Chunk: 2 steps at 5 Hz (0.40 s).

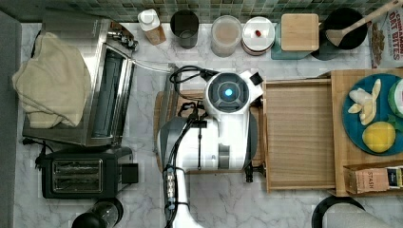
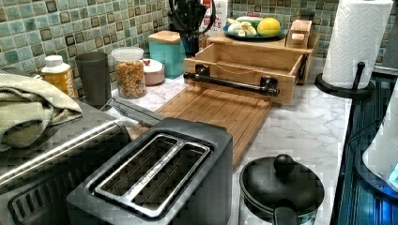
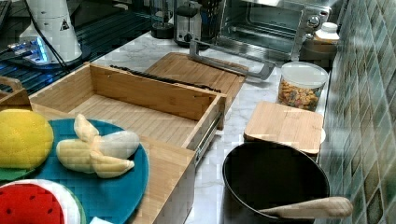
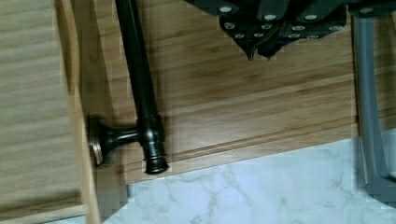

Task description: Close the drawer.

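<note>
Over the cutting board (image 1: 187, 102) on the marble bench (image 1: 142, 190) I have the tool (image 4: 258, 52) hanging just short of the black bar handle (image 4: 140, 88), its fingertips drawn together with nothing between them. The drawer (image 1: 299, 135) stands pulled well out of the cabinet (image 1: 340, 137), empty, its front wall facing the arm (image 1: 223, 128). I judge this a sensible stance: closed fingers make a firm blunt pusher, and being on the handle side lets me drive the front straight toward the cabinet. No contact yet.
</note>
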{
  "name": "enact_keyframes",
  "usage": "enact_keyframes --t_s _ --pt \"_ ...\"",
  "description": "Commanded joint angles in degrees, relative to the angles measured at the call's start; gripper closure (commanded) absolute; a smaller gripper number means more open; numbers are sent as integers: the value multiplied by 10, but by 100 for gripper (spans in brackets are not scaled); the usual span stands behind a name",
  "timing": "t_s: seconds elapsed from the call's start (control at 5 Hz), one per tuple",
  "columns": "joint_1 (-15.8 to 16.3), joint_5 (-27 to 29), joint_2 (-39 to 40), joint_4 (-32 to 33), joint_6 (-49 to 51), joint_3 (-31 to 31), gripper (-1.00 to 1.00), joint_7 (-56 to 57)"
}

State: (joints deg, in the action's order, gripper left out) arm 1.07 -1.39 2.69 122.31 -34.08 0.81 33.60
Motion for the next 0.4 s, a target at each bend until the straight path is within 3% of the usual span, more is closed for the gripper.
enact_keyframes --t_s 0.2,0.4 --pt "26 -128 18 104 -112 -4 100 -42" --pt "16 -156 36 126 -152 -9 100 -68"
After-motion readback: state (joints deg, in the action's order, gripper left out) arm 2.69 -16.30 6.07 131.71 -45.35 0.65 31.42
